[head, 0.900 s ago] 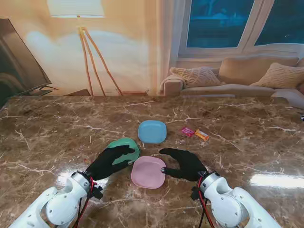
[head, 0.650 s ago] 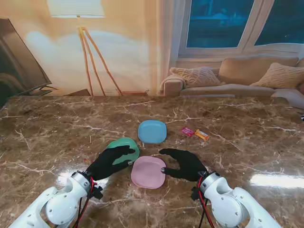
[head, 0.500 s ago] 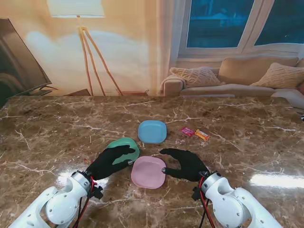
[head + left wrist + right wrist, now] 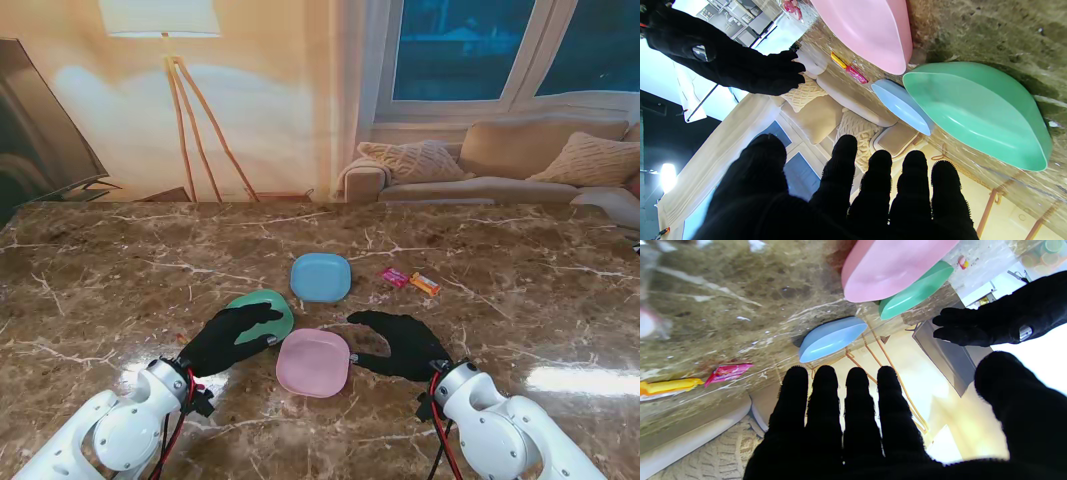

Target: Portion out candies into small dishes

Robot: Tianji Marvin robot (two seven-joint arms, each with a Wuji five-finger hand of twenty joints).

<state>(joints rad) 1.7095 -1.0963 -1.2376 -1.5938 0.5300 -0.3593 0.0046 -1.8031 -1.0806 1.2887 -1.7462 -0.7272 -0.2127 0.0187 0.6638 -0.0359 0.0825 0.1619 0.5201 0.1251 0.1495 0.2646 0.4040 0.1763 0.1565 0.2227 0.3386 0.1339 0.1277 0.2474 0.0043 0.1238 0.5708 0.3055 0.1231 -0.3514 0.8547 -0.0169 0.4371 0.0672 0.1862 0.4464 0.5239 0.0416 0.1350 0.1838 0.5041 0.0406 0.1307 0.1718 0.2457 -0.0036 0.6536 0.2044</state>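
Three small dishes sit in a cluster at the middle of the marble worktop (image 4: 120, 270): a blue dish (image 4: 321, 277) at 12 o'clock of the group, a green dish (image 4: 262, 311) at 8 o'clock and a pink dish (image 4: 314, 362) at 5 o'clock. The green and pink dishes lie just beside each other, and the blue one is near both. None of the dishes shows anything inside. Two wrapped candies lie at 3 o'clock of the blue dish, a pink candy (image 4: 395, 277) and, just beside it, an orange candy (image 4: 426, 285).

The left hand (image 4: 228, 340) hovers over the nearer edge of the green dish, holding nothing, its fingers (image 4: 879, 173) spread and straight. The right hand (image 4: 402, 345) sits at 3 o'clock of the pink dish, just beside its rim, also empty with fingers (image 4: 825, 386) extended and thumb set apart
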